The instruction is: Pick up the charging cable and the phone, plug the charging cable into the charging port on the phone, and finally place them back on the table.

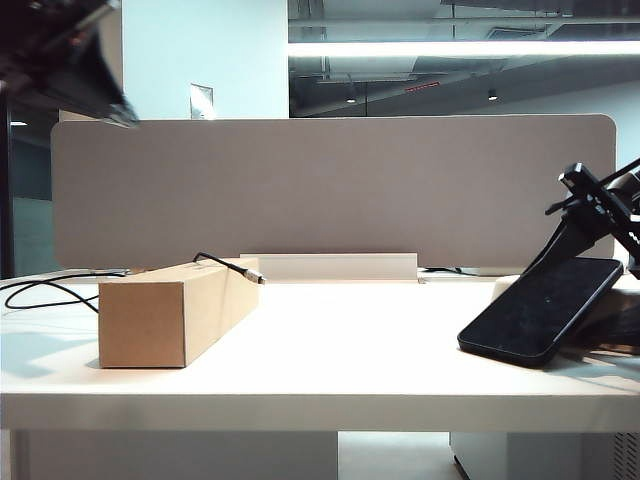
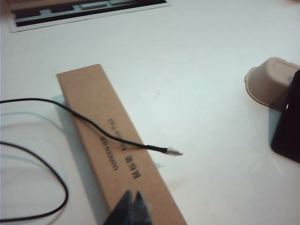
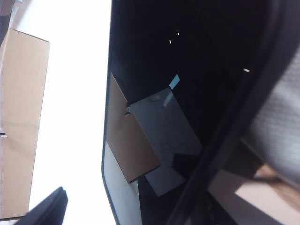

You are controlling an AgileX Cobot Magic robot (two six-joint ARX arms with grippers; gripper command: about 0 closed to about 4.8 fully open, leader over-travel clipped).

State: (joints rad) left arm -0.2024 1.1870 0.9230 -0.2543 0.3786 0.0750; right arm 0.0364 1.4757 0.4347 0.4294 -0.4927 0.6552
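Note:
The charging cable (image 1: 225, 262) is a thin black cord draped over a cardboard box, and its silver plug tip (image 2: 174, 152) sticks out past the box's side. My left gripper (image 2: 132, 196) is shut and empty above the box's near end, short of the plug; in the exterior view the left gripper (image 1: 112, 105) hangs high at the upper left. The black phone (image 1: 540, 308) leans tilted at the right on a cream pad (image 2: 271, 80). My right gripper (image 3: 136, 206) is open close over the phone's glossy screen (image 3: 197, 70); seen from outside, the right gripper (image 1: 596, 212) sits just behind the phone's raised end. The charging port cannot be made out.
The brown cardboard box (image 1: 175, 310) lies on the left of the white table (image 1: 350, 340). A grey divider panel (image 1: 330, 190) closes the back, with a white rail (image 1: 330, 266) at its foot. Cable loops (image 2: 42, 206) lie beside the box. A dark slot with a white frame is set in the table farther off.

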